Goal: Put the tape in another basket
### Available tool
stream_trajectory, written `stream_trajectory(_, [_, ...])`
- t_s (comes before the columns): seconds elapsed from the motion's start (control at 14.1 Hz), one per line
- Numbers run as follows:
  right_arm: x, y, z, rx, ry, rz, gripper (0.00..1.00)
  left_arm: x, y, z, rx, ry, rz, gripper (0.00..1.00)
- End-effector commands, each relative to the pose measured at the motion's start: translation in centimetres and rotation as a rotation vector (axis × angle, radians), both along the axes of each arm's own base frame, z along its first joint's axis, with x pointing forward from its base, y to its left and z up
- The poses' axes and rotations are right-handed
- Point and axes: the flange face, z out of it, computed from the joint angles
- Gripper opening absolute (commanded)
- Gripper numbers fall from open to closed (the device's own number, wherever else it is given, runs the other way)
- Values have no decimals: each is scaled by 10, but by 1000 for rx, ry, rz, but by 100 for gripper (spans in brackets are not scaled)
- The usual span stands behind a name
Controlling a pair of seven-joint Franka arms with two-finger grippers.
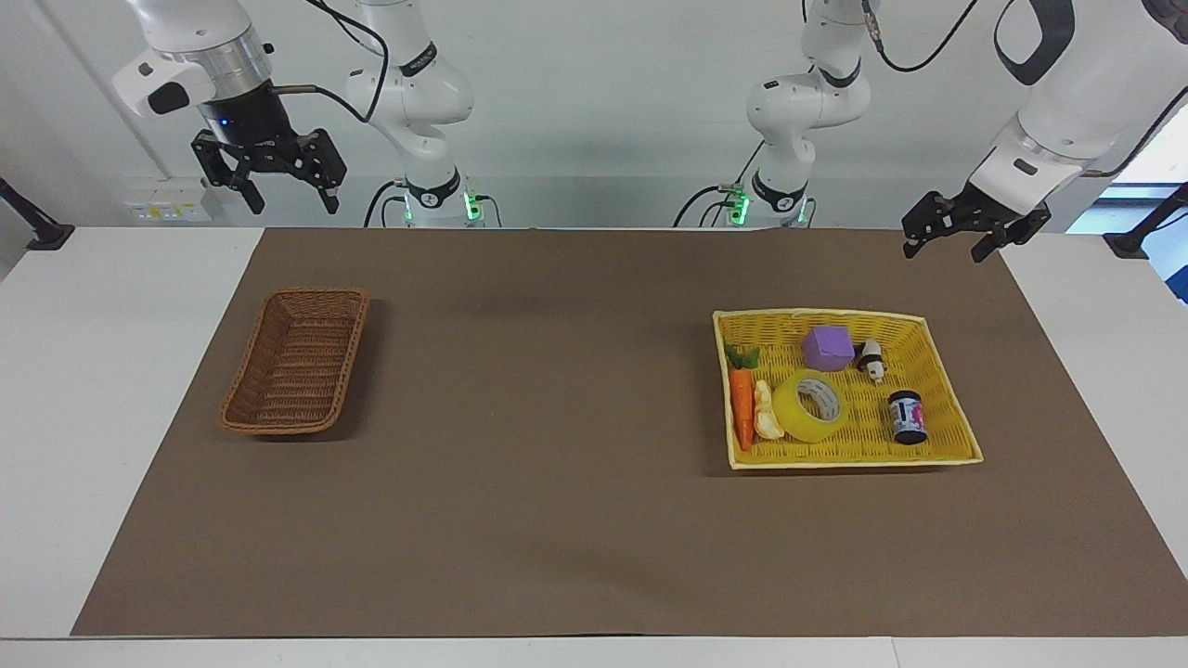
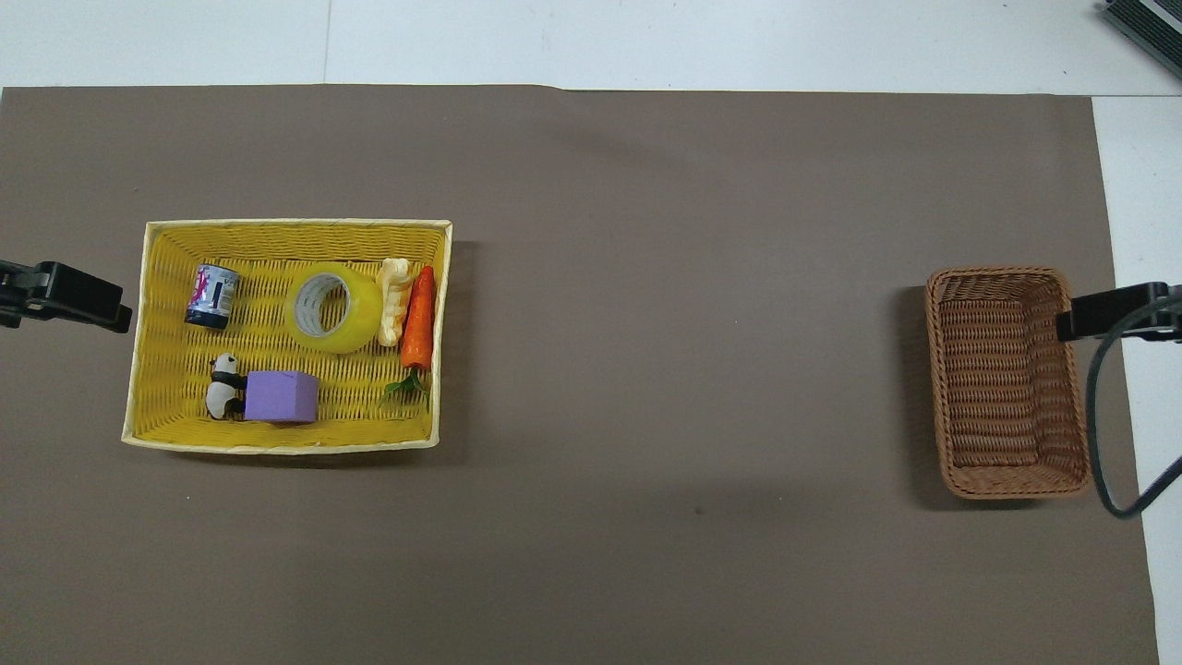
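Observation:
The tape (image 1: 809,406), a yellow translucent roll with a white printed core, lies tilted in the yellow tray-basket (image 1: 942,348) toward the left arm's end of the table; it also shows in the overhead view (image 2: 332,308). The narrow brown wicker basket (image 1: 297,362) stands empty toward the right arm's end and shows in the overhead view (image 2: 1007,379). My left gripper (image 1: 944,253) hangs open and empty in the air beside the tray's outer short side. My right gripper (image 1: 292,204) hangs open and empty, high up by the outer long side of the brown basket.
In the yellow tray, an orange toy carrot (image 1: 742,405) and a cream piece (image 1: 766,413) lie right beside the tape. A purple cube (image 1: 828,348), a panda figure (image 1: 871,358) and a small dark can (image 1: 907,417) lie there too. A brown mat (image 1: 557,417) covers the table.

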Motion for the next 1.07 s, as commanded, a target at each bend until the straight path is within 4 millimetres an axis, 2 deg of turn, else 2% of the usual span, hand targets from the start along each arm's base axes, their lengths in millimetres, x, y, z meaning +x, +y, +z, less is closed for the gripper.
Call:
stream_trajectory(0.0, [-13,-1,0,-2,42,-4,100,-4,3,7,9,1,-14,100])
stream_trajectory(0.21, [-14,4,-1,12,46,-104,100,-4,4,7,9,-2,-12,100])
stream_trajectory(0.36, [-14,18,1,8,45,-159,100,-4,4,7,10,-1,-5,100])
stream_trajectory(0.71, [-6,6,2,17,10,-181,100,-5,6,4,11,6,3,100])
stream_trajectory(1.0, [-6,6,2,17,12,-179,100,-5,10,4,10,3,13,100])
